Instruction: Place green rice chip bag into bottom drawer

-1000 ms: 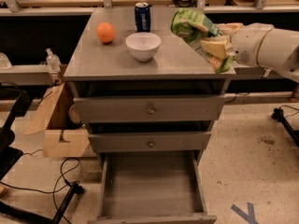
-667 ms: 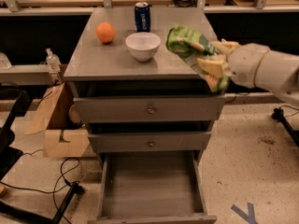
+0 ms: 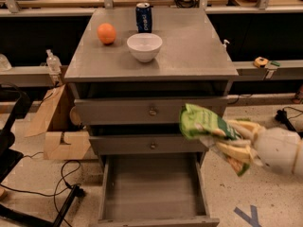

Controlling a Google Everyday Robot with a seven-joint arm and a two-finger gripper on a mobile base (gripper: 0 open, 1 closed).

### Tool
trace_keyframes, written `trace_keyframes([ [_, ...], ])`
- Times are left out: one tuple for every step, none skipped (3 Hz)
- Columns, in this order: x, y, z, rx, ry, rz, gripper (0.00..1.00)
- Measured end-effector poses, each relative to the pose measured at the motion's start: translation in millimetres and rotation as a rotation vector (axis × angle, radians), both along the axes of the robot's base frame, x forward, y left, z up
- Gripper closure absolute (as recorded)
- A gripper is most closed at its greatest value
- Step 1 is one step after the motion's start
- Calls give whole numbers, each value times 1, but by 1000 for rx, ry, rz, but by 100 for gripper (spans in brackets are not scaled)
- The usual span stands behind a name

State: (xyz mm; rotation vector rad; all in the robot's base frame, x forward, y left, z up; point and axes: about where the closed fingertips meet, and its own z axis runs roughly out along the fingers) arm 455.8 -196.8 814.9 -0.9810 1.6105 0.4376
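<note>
So the gripper on the white rounded arm comes in from the right edge of the camera view, low down beside the grey three-drawer metal cabinet, and its yellowish fingers are pinching the small crinkly light-green rice chip bag. The bag hangs in the air, not touching any surface I can see. Its long axis runs roughly sideways with a bit of a tilt: the free end points left and slightly up toward the cabinet, and the gripped end sits lower on the right. From this angle it overlaps the right ends of the two shallow knobbed drawer fronts, above the right side of the bottom drawer. That deep grey metal bottom drawer is pulled out, bare grey inside. On the cabinet top there's a round orange fruit at the left, a white bowl near the middle, and a dark blue soda can just behind the bowl, all apart from each other. A brown cardboard box sits on the floor left of the cabinet, and black cables trail in front of it.
</note>
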Motion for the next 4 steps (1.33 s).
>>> trace_keyframes([
  [-54,-42,-94,71,172,17,100],
  [-48,-34,-104,60,179,30,100],
  [-31,-15,-157,39,216,60,100],
  [-16,7,-239,65,249,77,100],
])
